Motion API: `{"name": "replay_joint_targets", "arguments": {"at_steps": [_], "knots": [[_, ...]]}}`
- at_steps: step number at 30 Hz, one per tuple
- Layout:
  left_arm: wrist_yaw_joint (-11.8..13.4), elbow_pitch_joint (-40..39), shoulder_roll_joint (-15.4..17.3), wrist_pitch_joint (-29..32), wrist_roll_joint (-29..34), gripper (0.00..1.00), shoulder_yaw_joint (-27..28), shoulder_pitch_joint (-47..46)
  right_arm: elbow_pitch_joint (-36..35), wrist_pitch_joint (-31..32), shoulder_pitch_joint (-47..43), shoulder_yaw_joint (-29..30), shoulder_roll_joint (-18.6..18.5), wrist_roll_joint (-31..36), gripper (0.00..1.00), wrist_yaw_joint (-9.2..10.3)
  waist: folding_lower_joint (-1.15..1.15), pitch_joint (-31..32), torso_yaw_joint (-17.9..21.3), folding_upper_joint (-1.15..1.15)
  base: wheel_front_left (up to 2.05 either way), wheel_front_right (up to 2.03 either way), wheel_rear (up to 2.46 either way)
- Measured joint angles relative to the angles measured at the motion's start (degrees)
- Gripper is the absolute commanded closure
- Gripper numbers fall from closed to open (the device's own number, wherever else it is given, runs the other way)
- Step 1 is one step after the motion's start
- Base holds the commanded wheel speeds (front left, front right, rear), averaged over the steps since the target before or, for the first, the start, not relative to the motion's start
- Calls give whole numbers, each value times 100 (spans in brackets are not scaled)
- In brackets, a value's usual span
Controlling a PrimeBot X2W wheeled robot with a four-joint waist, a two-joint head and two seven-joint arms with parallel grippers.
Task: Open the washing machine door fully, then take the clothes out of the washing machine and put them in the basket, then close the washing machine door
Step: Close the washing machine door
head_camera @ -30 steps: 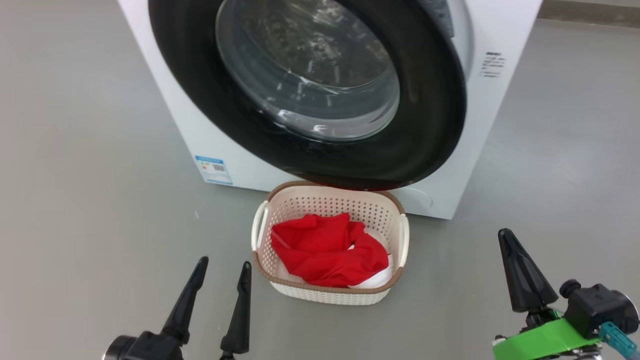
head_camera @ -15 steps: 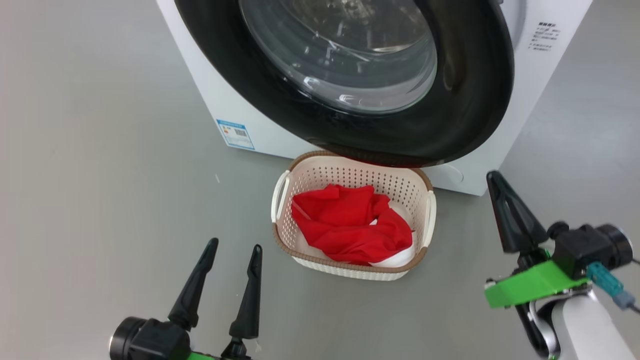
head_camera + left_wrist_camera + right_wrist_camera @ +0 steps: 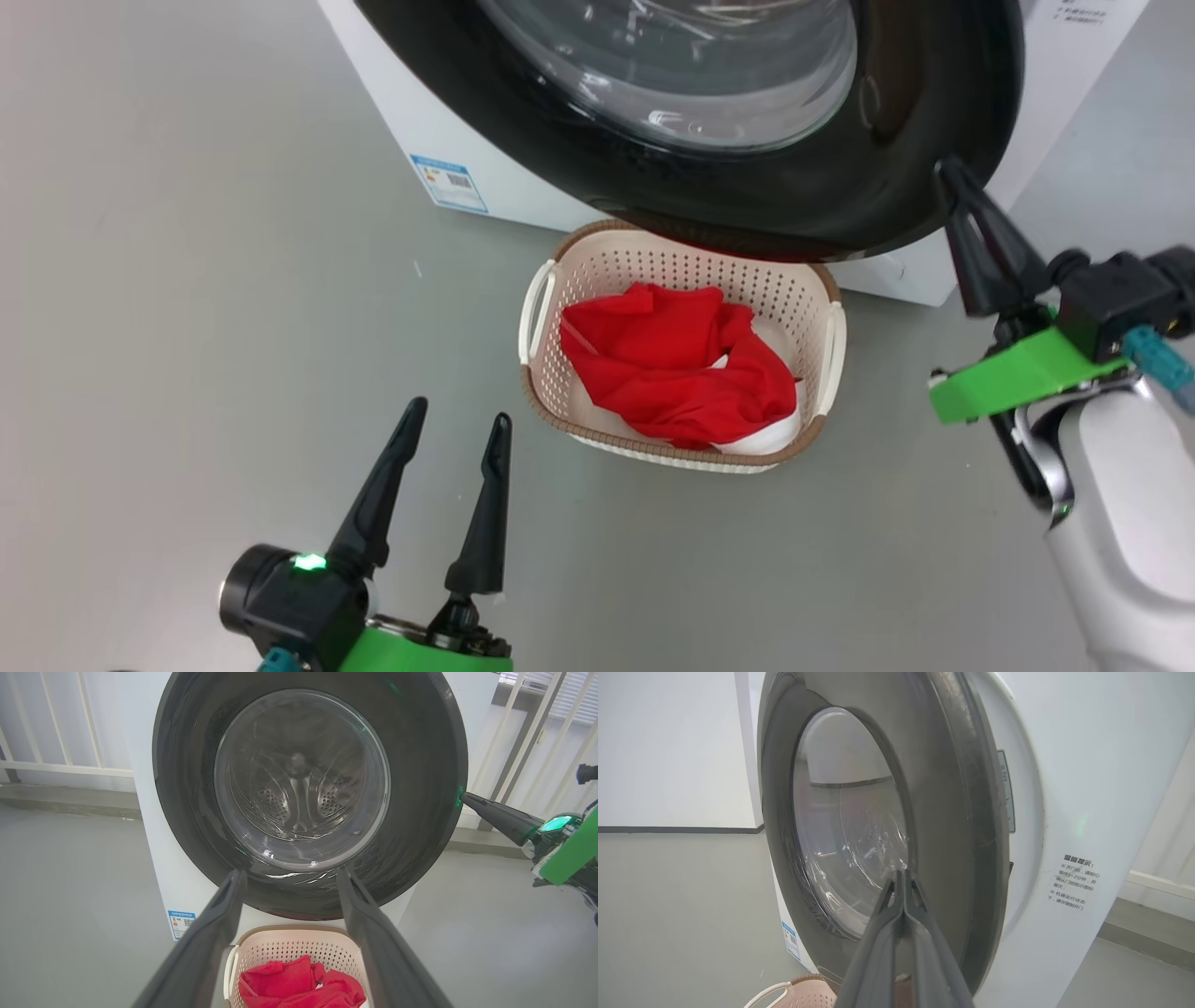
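Observation:
The washing machine is a white box, and the washing machine door has a black rim and a glass bowl. The door lies close against the front; I cannot tell whether it is latched. Below it on the floor is the cream basket holding red and white clothes. My right gripper is shut and empty, its tip at the door's right rim. The left wrist view shows that right gripper touching the door rim. My left gripper hangs open, empty, left of the basket.
Grey floor surrounds the machine on all sides. A blue label marks its lower left front. A white railing and wall stand behind the machine. The door's rim overhangs the basket's back edge.
The head camera has shifted, so the whole picture slid. Beyond that, my shut right gripper has moved from beside the basket to the door's right rim. The left gripper stays open.

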State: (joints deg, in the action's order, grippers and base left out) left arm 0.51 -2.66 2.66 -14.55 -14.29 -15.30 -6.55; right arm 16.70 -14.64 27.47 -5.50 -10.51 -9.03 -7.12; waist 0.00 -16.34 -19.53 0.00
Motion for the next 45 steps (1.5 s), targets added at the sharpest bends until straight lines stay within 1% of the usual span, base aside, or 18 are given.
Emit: {"name": "replay_joint_targets", "arguments": {"at_steps": [5,13,28,37,45], "knots": [[16,-10,-7,0,-47,0,-71,-89,221,0,475,-78,-138,-1,100,0,0,-202,-59,0,0,0,0],[49,-22,-11,0,-90,0,-99,-203,476,0,962,-75,-292,-10,100,-1,0,-422,-130,0,0,0,0],[49,-45,-19,0,-92,0,-174,-335,1201,-1,1902,-77,-427,4,100,-26,0,-654,-148,0,0,0,0],[56,-62,-22,-1,-102,0,-232,-438,1790,-7,2566,-119,-533,88,100,-43,0,-796,-178,0,0,0,0],[100,-62,-24,-1,-137,0,-279,-460,2038,-25,2802,-149,-550,201,100,-92,0,-919,-208,0,0,0,0]]}}
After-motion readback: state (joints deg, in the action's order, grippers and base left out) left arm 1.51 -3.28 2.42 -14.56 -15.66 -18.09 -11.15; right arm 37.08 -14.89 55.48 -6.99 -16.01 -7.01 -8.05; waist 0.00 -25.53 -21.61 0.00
